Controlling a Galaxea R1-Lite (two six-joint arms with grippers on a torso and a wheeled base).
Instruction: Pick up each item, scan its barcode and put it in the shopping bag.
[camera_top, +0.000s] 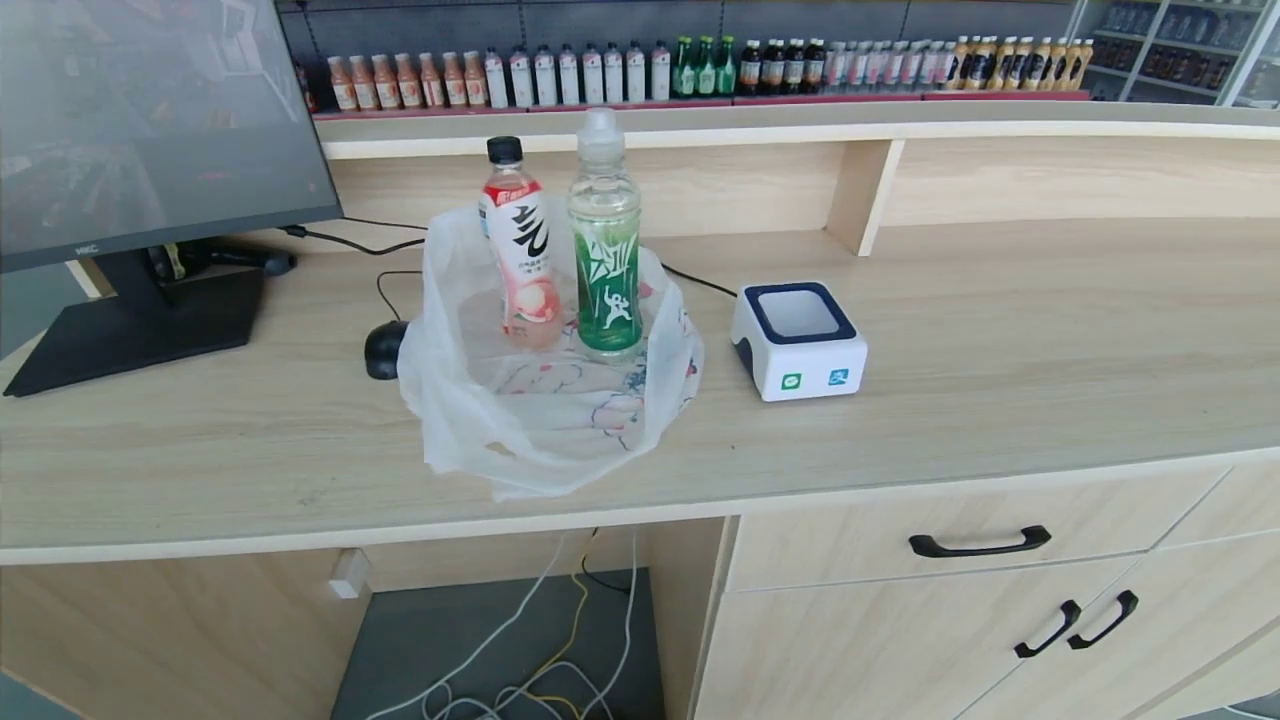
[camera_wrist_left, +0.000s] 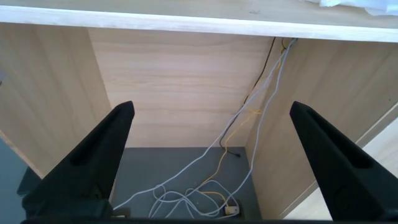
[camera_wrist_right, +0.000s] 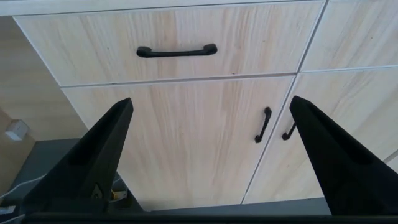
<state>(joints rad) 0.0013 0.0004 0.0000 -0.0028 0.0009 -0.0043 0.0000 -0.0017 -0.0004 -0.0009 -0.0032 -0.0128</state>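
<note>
- Your left gripper (camera_wrist_left: 211, 112) and right gripper (camera_wrist_right: 211, 109) hang below the counter (camera_top: 1000, 330) edge, fingers apart, holding nothing.
- The pink bottle (camera_top: 520, 250) and green bottle (camera_top: 605, 260) stand in the shopping bag (camera_top: 470, 400). The scanner (camera_top: 797, 340) sits at its 3 o'clock, with wide counter beyond.

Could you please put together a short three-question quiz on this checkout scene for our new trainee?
1. True or false: the pink-label bottle and the green-label bottle stand upright inside the shopping bag.
2. Multiple choice: by the robot's own sides, the scanner sits to the bag's A) left, B) right, C) far side.
3. Fill in: the left gripper and right gripper are both ____.
Key: 1 true; 2 B; 3 open.
</note>
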